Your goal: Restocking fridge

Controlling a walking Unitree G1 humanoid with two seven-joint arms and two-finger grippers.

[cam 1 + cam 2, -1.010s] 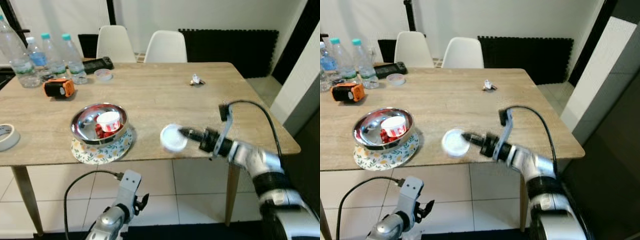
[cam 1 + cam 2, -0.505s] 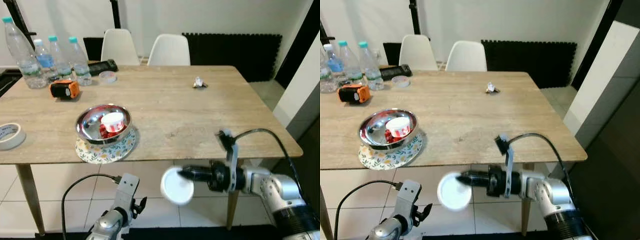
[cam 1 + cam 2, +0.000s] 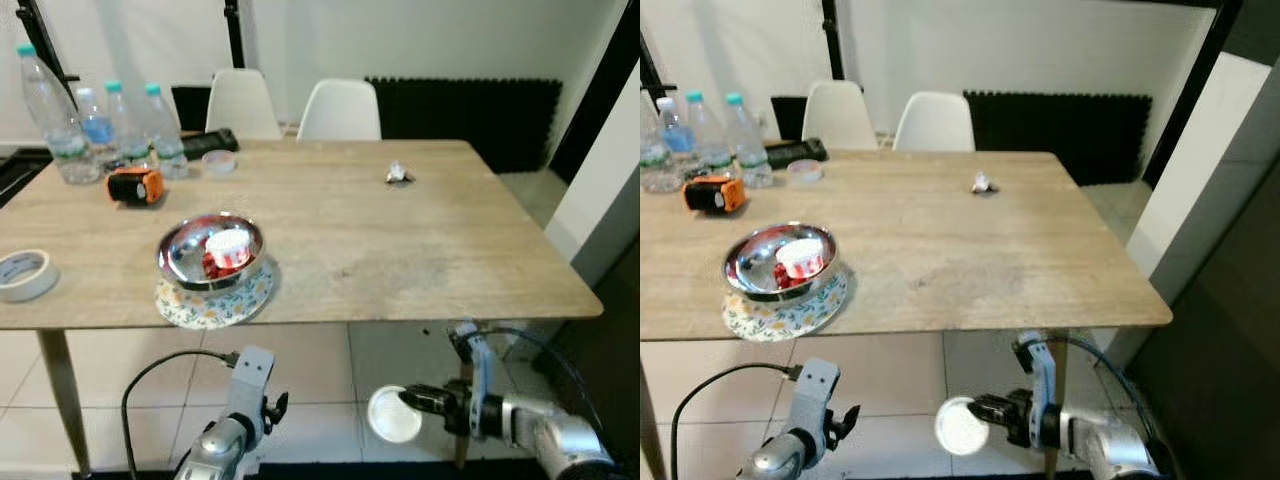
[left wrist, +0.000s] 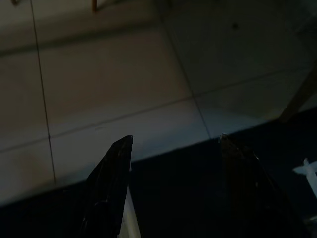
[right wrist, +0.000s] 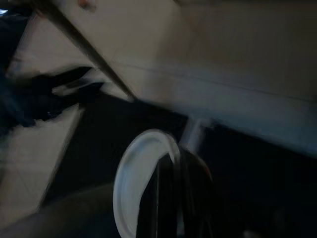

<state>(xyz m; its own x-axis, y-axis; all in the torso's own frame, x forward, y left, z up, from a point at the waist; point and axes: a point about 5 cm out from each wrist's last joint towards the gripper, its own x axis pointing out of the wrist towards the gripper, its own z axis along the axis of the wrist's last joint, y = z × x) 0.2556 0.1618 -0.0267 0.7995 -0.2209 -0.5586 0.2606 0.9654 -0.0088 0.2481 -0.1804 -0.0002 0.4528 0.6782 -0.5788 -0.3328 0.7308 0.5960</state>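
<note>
Arms: silver metal, at lower left and lower right of the head views.
Left gripper [image 4: 171, 163]: two long black tapered fingers; grey wrist block, looping black cable.
Right gripper [image 3: 408, 399]: black fingers, black collar, pale bracket, arching black cable.

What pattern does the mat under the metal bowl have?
The mat is floral, yellow flowers on white; the left eye view shows it best.

We recorded a wooden table [image 3: 400, 240] carrying: four water bottles [image 3: 100, 125] at its far left corner; an orange-black device [image 3: 135, 186]; a black remote [image 3: 211, 140]; a small clear dish [image 3: 218, 162]; a tape roll [image 3: 26, 276]; a floral mat [image 3: 212, 297] under a steel bowl [image 3: 210, 250]; a small crumpled wrapper [image 3: 399, 175]
</note>
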